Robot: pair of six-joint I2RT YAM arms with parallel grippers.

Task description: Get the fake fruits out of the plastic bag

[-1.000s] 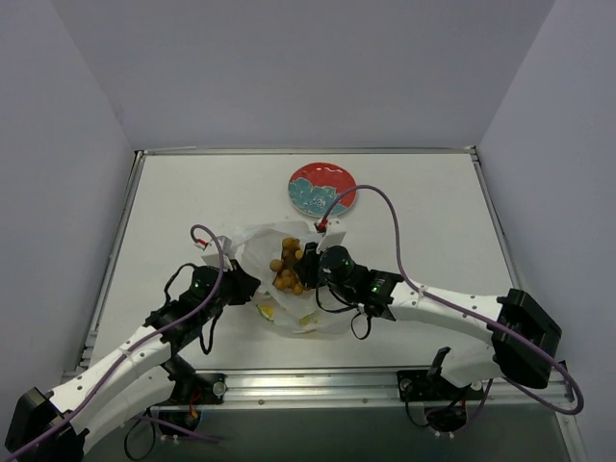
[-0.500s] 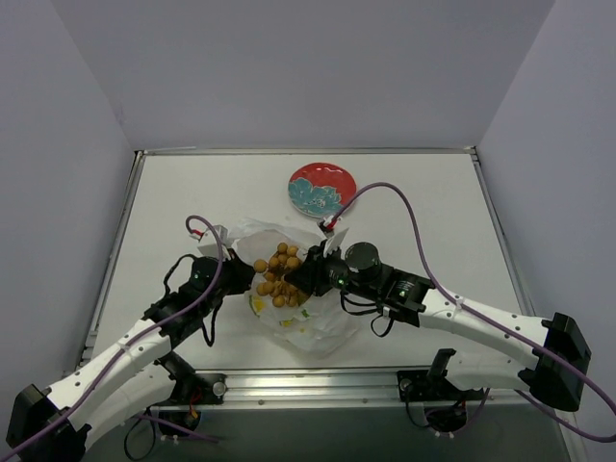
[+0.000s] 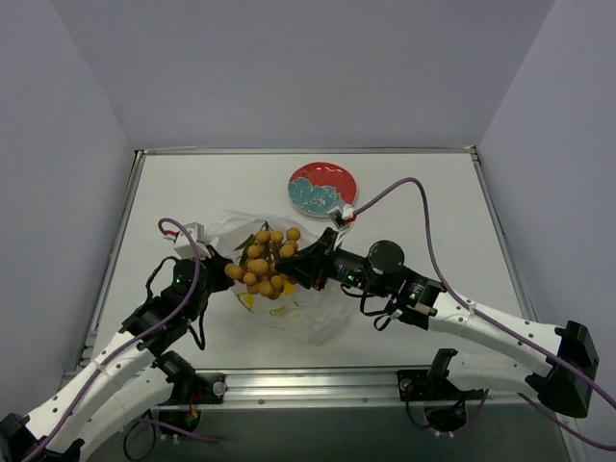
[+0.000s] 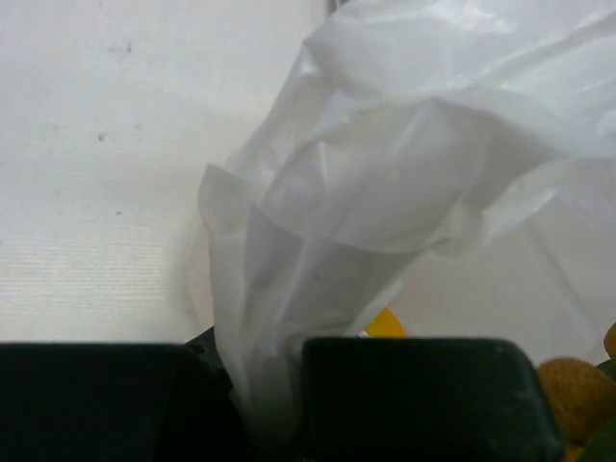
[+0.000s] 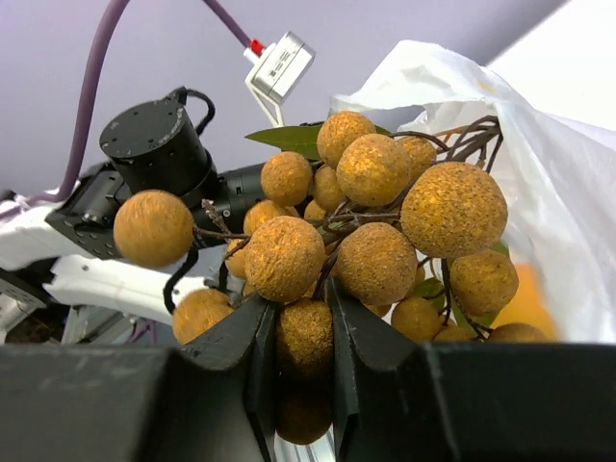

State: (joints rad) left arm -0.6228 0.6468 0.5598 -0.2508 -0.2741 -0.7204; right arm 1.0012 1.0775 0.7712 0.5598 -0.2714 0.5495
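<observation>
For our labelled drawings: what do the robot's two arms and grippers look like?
Both the left arm and right arm have white tubular links, black joint housings with small green lights, and a purple cable running alongside. The gripper fingers are matte black and blocky.

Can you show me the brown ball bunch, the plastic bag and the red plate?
brown ball bunch (image 5: 375,262): right wrist view, on a ball in the middle of the cluster.
plastic bag (image 4: 385,183): left wrist view, on a crinkled fold.
red plate (image 3: 306,177): top view, on its red rim.

left arm (image 3: 96,380) and right arm (image 3: 500,327) had white links, black joint housings and small green lights (image 3: 179,282); purple cables (image 3: 416,181) trailed along both; the right gripper (image 5: 300,327) bore black angular fingers.
</observation>
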